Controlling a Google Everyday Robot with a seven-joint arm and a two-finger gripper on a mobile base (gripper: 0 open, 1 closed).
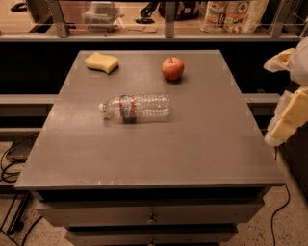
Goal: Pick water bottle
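Note:
The water bottle (137, 107) lies on its side near the middle of the grey table (159, 153). It is clear and ribbed, with its white cap pointing left and a red-green-blue label band near the cap end. My gripper (288, 103) shows at the right edge of the camera view, beyond the table's right side, well apart from the bottle and holding nothing that I can see.
A red apple (173, 68) sits behind and to the right of the bottle. A yellow sponge (101, 62) lies at the back left. A shelf with bags and clutter (231, 14) runs behind the table. Cables (12, 168) lie on the floor at left.

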